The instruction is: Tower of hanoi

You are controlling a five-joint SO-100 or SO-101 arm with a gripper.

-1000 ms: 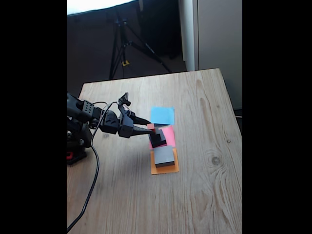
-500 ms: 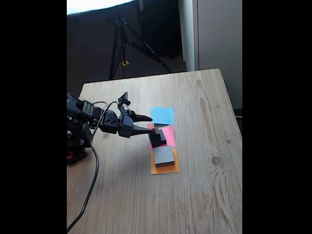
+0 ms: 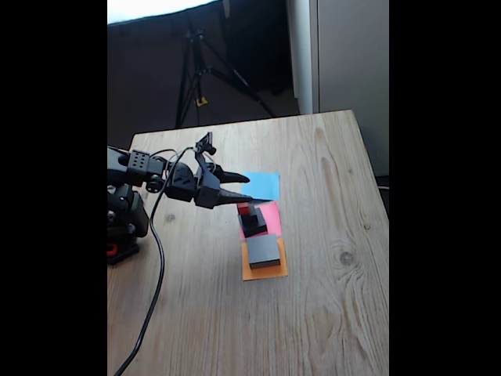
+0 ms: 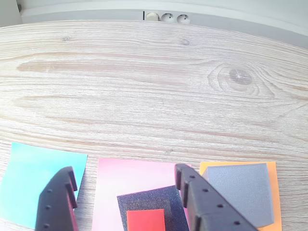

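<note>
A tiny red cube (image 3: 243, 209) (image 4: 146, 220) rests on top of a black block stack (image 3: 254, 225) (image 4: 166, 202), seemingly two blocks, standing on a pink paper square (image 3: 272, 215) (image 4: 130, 175). A larger grey block (image 3: 264, 250) (image 4: 238, 190) sits on the orange paper square (image 3: 264, 272) (image 4: 273, 168) beside it. My gripper (image 3: 250, 189) (image 4: 124, 172) is open and hovers just above the red cube without touching it. In the wrist view its two fingers straddle the black stack from above.
A blue paper square (image 3: 262, 185) (image 4: 33, 183) lies bare on the far side of the pink one. The wooden table (image 3: 329, 313) has open room right of the papers and toward the camera. A tripod (image 3: 196, 70) stands behind the table.
The gripper held the red cube against the black stack, then opened, let it go and rose. The cube stays on the stack.
</note>
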